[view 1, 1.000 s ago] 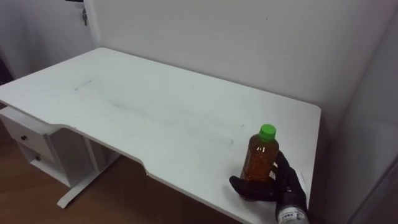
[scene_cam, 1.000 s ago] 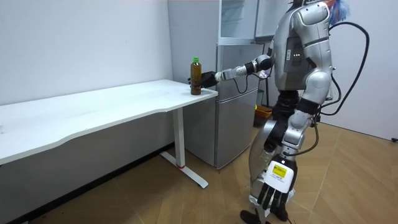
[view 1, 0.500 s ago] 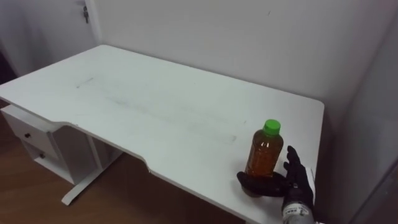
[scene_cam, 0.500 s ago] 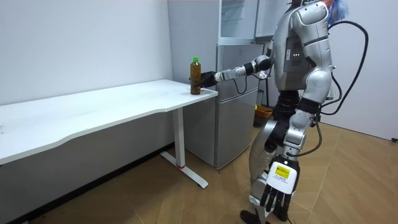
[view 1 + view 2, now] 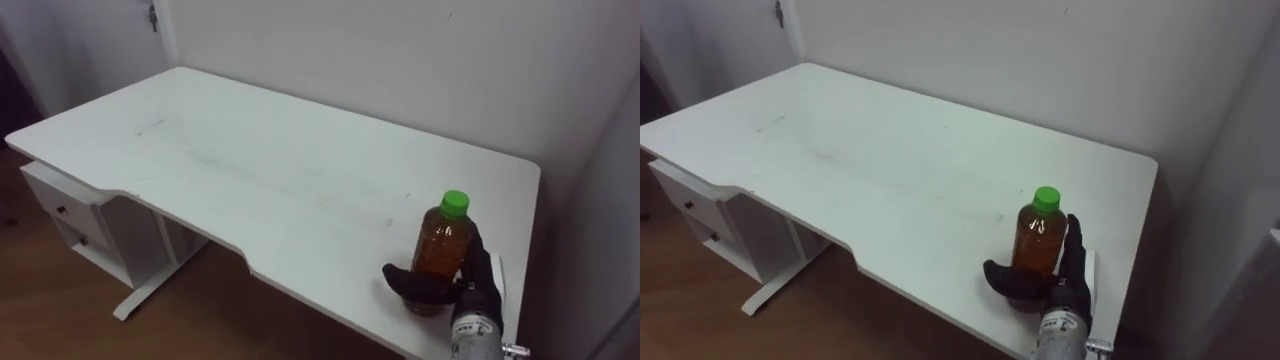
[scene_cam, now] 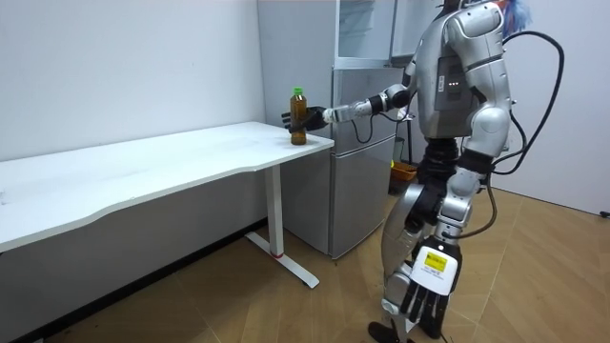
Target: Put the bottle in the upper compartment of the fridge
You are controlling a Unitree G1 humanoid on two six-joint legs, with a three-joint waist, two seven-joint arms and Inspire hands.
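Observation:
An amber bottle (image 5: pixel 443 250) with a green cap stands upright on the white table (image 5: pixel 250 170), close to its right end and front edge. My right hand (image 5: pixel 472 297) reaches in from the lower right and is open around the bottle, thumb curled across the front of its base and fingers (image 5: pixel 1073 243) up behind it. In the room view I stand beside the grey fridge (image 6: pixel 367 181) with my right arm stretched out to the bottle (image 6: pixel 298 114) at the table's end. My left hand (image 6: pixel 419 297) hangs low at my side with relaxed fingers.
A white drawer unit (image 5: pixel 70 215) stands under the table's left part. A pale wall runs behind the table. The fridge stands just past the table's right end, with an open shelved compartment (image 6: pixel 362 29) above it. Wooden floor lies in front.
My right hand has pushed further round the bottle, its thumb now wrapping the front of the base. The eye view has shifted a little; the bottle stays on the table.

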